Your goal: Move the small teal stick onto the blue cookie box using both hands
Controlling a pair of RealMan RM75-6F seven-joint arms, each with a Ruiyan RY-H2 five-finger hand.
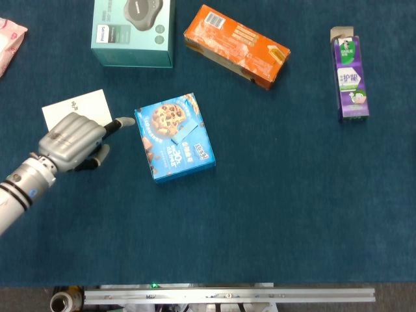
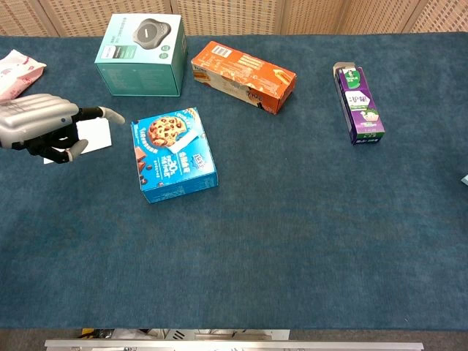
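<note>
The blue cookie box (image 1: pixel 174 136) (image 2: pixel 173 155) lies flat at the centre-left of the blue cloth. A small pale teal stick (image 1: pixel 185 132) (image 2: pixel 188 141) lies slantwise on the box's top face. My left hand (image 1: pixel 75 140) (image 2: pixel 40 124) hovers just left of the box, over a white card, back upward. One finger stretches out toward the box's far-left corner and stops just short of it, while the others bend downward. It holds nothing. My right hand shows in neither view.
A white card (image 1: pixel 81 104) (image 2: pixel 95 134) lies partly under my left hand. Behind stand a teal Philips box (image 1: pixel 133 29) (image 2: pixel 140 53) and an orange box (image 1: pixel 237 45) (image 2: pixel 243 75). A purple carton (image 1: pixel 350 75) (image 2: pixel 358 104) lies far right, a pink packet (image 1: pixel 8 36) (image 2: pixel 18 72) far left.
</note>
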